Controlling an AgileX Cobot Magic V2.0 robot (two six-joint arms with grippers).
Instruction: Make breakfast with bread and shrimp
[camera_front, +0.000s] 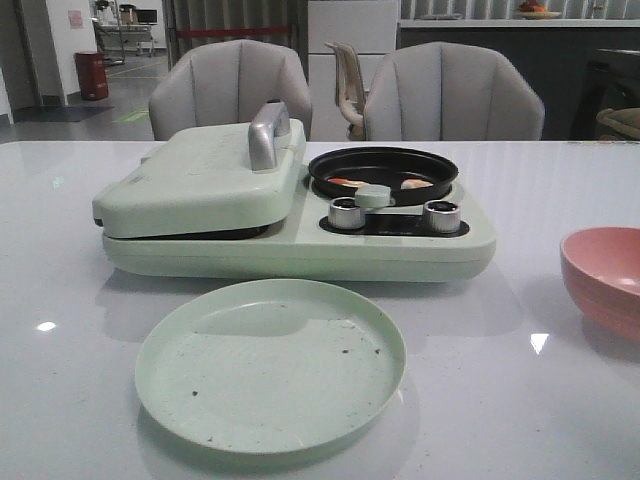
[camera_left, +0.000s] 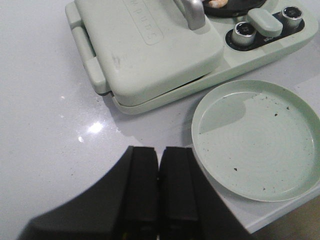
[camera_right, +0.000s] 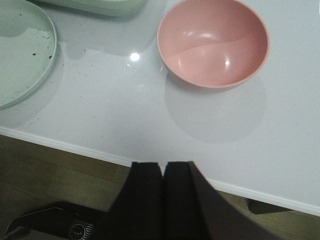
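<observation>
Bread is not visible, perhaps inside the closed mint-green sandwich press (camera_front: 205, 175). Orange-pink shrimp (camera_front: 345, 183) lie in its black round pan (camera_front: 383, 172), apparently cooking. The pale green plate (camera_front: 270, 365) and pink bowl (camera_front: 605, 275) are empty. Both black grippers, left (camera_left: 159, 187) and right (camera_right: 163, 192), are clenched on nothing.

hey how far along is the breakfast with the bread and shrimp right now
Not done yet: the shrimp still lie in the black pan, and the pink bowl is empty. The sandwich press lid is shut; no bread is visible, so whether it is inside cannot be told. In hand: nothing; the left hand and right hand are both shut and empty. Left: plating, since the green plate holds only crumbs.
</observation>
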